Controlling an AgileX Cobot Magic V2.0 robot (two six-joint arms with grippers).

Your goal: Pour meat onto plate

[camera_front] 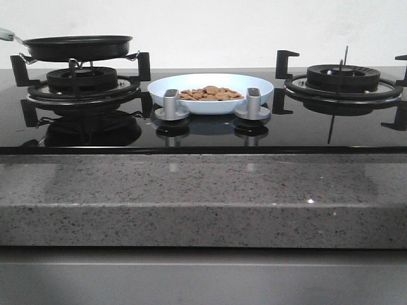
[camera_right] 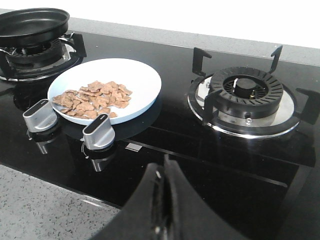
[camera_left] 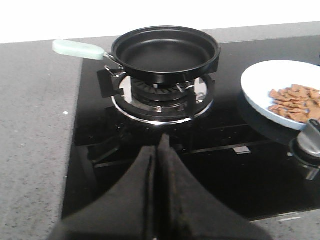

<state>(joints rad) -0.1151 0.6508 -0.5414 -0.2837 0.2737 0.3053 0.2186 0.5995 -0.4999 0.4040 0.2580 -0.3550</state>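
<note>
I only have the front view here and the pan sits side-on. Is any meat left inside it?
Observer: No. The left wrist view looks into the pan, and its black floor is bare.
Operator: So where did all the meat end up?
Observer: The meat lies heaped on the side of the plate nearest the two knobs.
Operator: I see no arms. Are the grippers holding anything?
Observer: Both are shut and empty: left gripper, right gripper.
</note>
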